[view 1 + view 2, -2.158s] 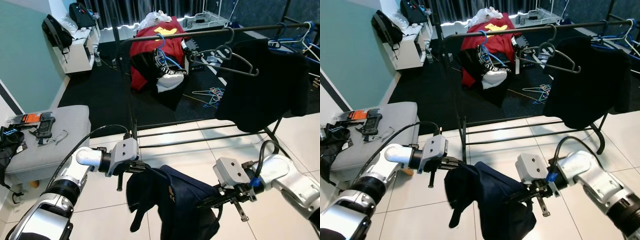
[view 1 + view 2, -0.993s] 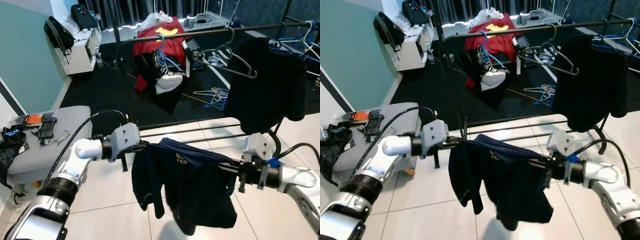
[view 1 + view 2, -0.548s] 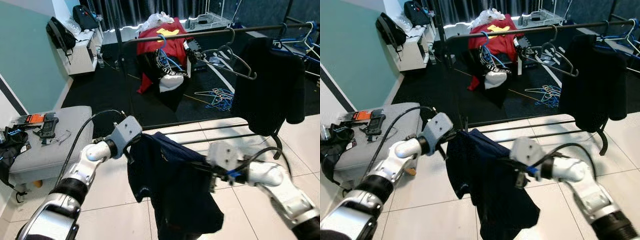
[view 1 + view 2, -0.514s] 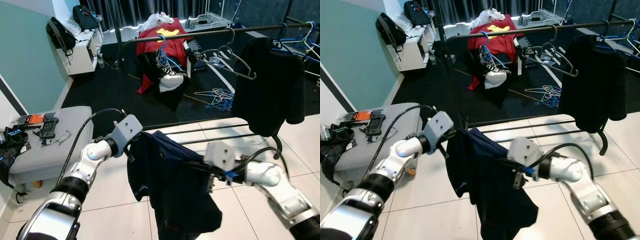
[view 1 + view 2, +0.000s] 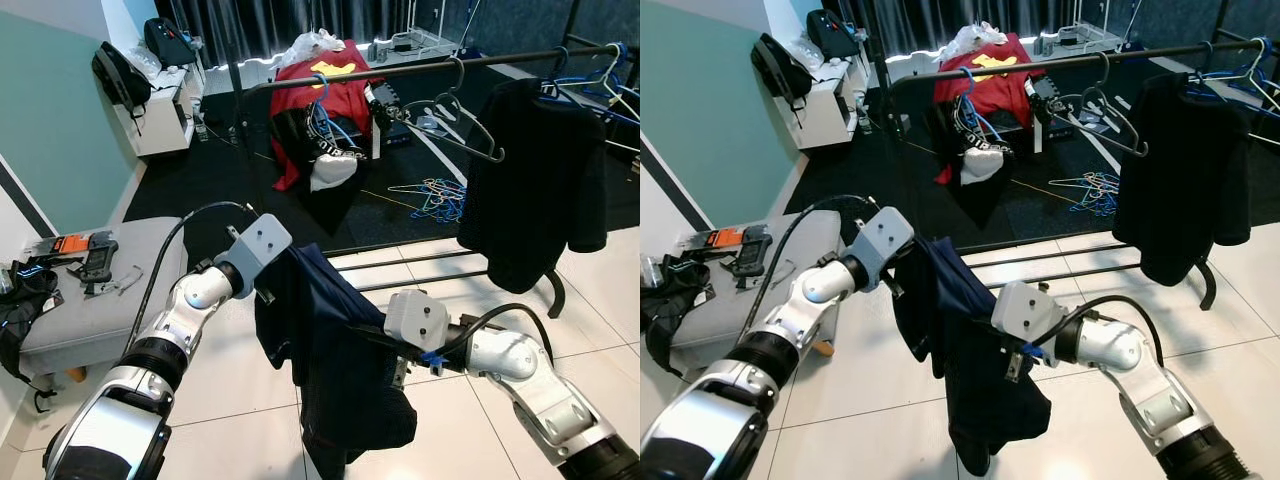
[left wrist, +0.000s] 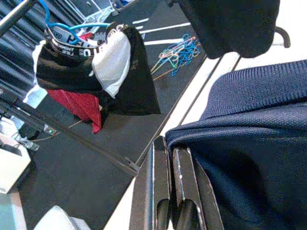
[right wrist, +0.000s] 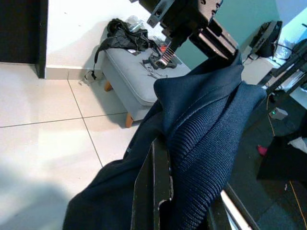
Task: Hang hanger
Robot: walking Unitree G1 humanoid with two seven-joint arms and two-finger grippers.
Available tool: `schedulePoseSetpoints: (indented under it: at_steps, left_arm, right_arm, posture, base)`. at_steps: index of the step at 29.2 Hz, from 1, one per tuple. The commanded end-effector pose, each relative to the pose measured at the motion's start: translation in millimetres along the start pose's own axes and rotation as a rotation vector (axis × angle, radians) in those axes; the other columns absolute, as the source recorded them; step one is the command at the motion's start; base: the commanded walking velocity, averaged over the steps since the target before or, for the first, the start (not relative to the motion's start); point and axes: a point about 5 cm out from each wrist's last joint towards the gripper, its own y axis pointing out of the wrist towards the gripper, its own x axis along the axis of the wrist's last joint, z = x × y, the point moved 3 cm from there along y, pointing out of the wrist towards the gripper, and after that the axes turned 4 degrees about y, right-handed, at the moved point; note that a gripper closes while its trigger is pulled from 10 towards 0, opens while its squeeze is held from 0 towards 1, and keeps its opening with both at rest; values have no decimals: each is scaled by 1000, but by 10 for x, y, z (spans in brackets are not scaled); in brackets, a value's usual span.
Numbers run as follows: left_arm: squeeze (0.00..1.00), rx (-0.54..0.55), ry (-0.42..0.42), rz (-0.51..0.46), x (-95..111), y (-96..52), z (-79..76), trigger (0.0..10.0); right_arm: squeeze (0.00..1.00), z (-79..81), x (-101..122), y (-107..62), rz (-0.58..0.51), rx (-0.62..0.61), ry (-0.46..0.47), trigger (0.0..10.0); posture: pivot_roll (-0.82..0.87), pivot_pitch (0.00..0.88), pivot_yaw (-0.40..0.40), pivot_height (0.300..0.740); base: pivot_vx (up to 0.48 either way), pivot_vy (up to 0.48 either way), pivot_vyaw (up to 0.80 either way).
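A navy garment (image 5: pixel 340 360) is held above the tiled floor (image 5: pixel 230 420), pinched by the closed left gripper (image 6: pixel 169 151) at its upper edge and clamped by the right gripper (image 7: pixel 168 201) lower down. No hanger can be made out inside it. The clothes rack (image 5: pixel 400 68) with an empty hanger (image 5: pixel 455 110) is seen behind it.

A grey ottoman (image 5: pixel 110 300) is seen beside the teal wall (image 5: pixel 50 130). Tools (image 5: pixel 90 262) are laid on it. A black backpack (image 5: pixel 120 72) is set on a white shelf (image 5: pixel 160 105).

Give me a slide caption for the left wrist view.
Left claw pinching navy knit garment near black clothes rack.
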Motion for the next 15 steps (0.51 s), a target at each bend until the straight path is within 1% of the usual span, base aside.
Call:
schedulePoseSetpoints:
  at_steps: [1, 2, 3, 4, 5, 6, 7, 9, 10, 11, 12, 13, 14, 15]
  left_arm:
    - [0, 87, -98, 58, -160, -108, 231, 10000]
    - [0, 77, -132, 53, -168, -116, 213, 10000]
    - [0, 75, -152, 58, -190, -125, 195, 10000]
    - [0, 75, -152, 58, -190, -125, 195, 10000]
    - [0, 72, -148, 61, -202, -132, 179, 10000]
    - [0, 69, -143, 64, -210, -137, 168, 10000]
    - [0, 62, -147, 60, -206, -136, 157, 10000]
    - [0, 57, -150, 56, -200, -135, 151, 10000]
    - [0, 51, -158, 47, -183, -129, 149, 10000]
    - [0, 51, -158, 47, -183, -129, 149, 10000]
    - [0, 48, -182, 24, -144, -117, 147, 10000]
    - [0, 46, -212, 3, -109, -108, 147, 10000]
    - [0, 46, -212, 3, -109, -108, 147, 10000]
    - [0, 46, -239, -14, -82, -100, 148, 10000]
  right_arm:
    - [0, 15, -7, 8, -14, -26, 33, 3020]
    - [0, -20, -22, 18, -24, -67, 68, 4000]
    - [0, -41, -47, 27, -26, -99, 95, 4275]
    - [0, -41, -47, 27, -26, -99, 95, 4275]
    - [0, -42, -67, 35, -24, -111, 114, 4863]
    - [0, -38, -77, 41, -24, -113, 123, 5961]
    - [0, -32, -81, 46, -26, -113, 135, 9647]
    - [0, -28, -81, 49, -28, -112, 143, 9647]
    - [133, -28, -83, 50, -28, -114, 149, 10000]
    - [133, -28, -83, 50, -28, -114, 149, 10000]
    - [420, -29, -87, 56, -27, -117, 158, 10000]
    - [545, -22, -90, 66, -26, -118, 166, 10000]
    - [545, -22, -90, 66, -26, -118, 166, 10000]
    - [737, -16, -90, 77, -26, -119, 172, 10000]
  posture:
    - [-97, 32, 122, 740]
    - [-97, 32, 122, 740]
    - [-93, 33, 119, 740]
    - [-93, 33, 119, 740]
    - [-92, 37, 117, 740]
    - [-92, 37, 117, 740]
    - [-92, 39, 114, 740]
    - [-92, 39, 114, 740]
    - [-91, 39, 114, 740]
    - [-91, 39, 114, 740]
    - [-90, 41, 114, 740]
    - [-90, 41, 114, 740]
    - [-90, 41, 114, 740]
    - [-91, 41, 116, 740]
  base:
    - [0, 0, 0]
    - [0, 0, 0]
    - [0, 0, 0]
    - [0, 0, 0]
    - [0, 0, 0]
    - [0, 0, 0]
    - [0, 0, 0]
    - [0, 0, 0]
    - [0, 0, 0]
    - [0, 0, 0]
    - [0, 0, 0]
    - [0, 0, 0]
    - [0, 0, 0]
    - [0, 0, 0]
